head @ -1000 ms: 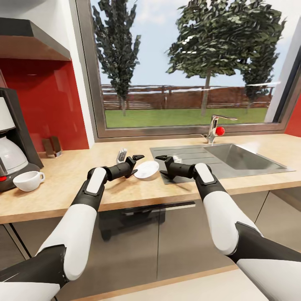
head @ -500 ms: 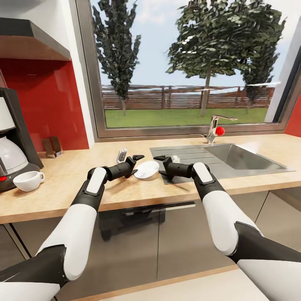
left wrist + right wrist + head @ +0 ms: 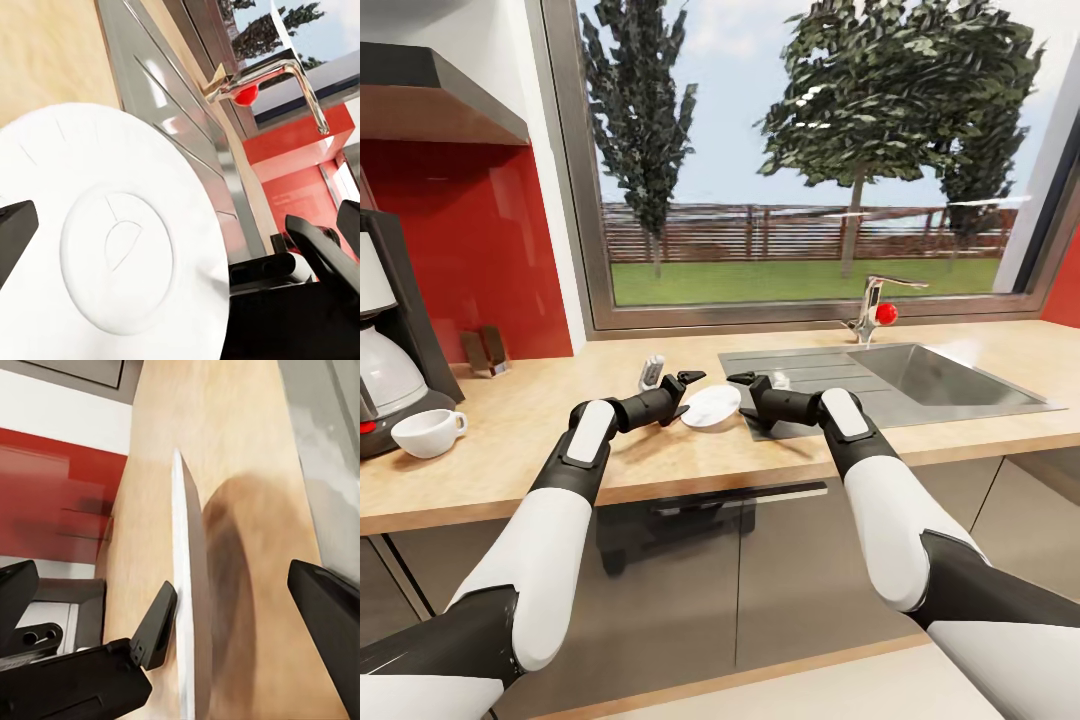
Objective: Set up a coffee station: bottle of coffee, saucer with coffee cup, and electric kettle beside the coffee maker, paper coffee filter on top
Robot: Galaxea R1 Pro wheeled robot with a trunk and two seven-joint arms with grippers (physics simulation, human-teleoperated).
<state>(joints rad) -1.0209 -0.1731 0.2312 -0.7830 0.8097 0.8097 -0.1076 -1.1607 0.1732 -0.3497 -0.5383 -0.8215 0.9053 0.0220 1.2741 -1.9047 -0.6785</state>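
Saucer (image 3: 711, 405): tilted, raised off kitchen countertop (image 3: 540, 440), left gripper spread at its 9 o'clock rim. Right gripper (image 3: 742, 378) spread at 3 o'clock, apart. Sink (image 3: 935, 375) edge adj. Coffee cup (image 3: 428, 432) by coffee maker (image 3: 390, 340), far left.

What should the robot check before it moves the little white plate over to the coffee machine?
1. Saucer held by left pincer: cannot tell; it sits tilted between both pincers.
2. Right pincer open and off the saucer: ok.
3. Coffee cup beside the coffee maker: ok.
4. Bare countertop along the way to the cup: ok.
5. Cup on saucer: not ok, not yet.
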